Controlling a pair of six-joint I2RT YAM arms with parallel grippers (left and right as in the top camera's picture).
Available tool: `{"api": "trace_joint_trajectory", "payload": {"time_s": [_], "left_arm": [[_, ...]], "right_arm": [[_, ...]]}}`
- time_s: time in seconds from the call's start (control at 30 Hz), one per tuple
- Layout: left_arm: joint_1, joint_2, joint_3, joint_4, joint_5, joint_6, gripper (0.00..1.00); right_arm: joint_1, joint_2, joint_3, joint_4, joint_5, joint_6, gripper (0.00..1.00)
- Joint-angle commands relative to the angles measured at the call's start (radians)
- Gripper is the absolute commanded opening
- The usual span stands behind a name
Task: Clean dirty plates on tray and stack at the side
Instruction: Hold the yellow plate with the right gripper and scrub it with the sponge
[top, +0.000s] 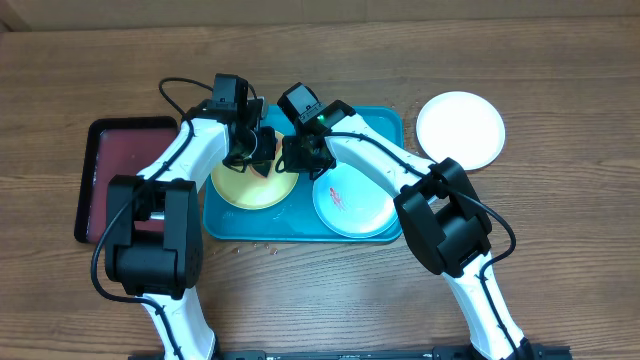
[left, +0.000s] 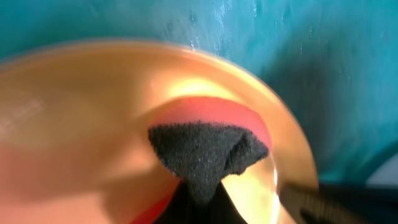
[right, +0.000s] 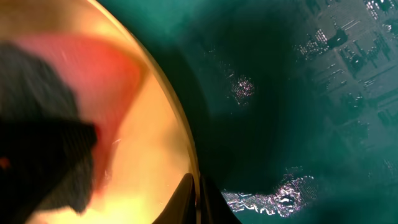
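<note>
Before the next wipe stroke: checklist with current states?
1. Left fingers shut on sponge: ok.
2. Sponge on the yellow plate: ok.
3. Right fingers pinching the yellow plate's rim: ok.
4. Yellow plate clean: ok, no smear shows.
5. Aqua plate in tray clean: not ok, red marks.
6. White plate set beside tray: ok.
</note>
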Motion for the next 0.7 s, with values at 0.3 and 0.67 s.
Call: {"api": "trace_joint_trajectory", "payload": {"time_s": [0.3, 0.67], "left_arm": [[-0.006, 0.020, 0.000, -0.249, 0.053, 0.378, 0.04], [-0.004, 0.020, 0.000, -0.127, -0.565, -0.006, 0.04]], "right_arm": [[-0.011, 0.025, -0.026, -0.014, 0.060, -0.015, 0.04], [-0.011, 0.025, -0.026, -0.014, 0.060, -0.015, 0.04]]}}
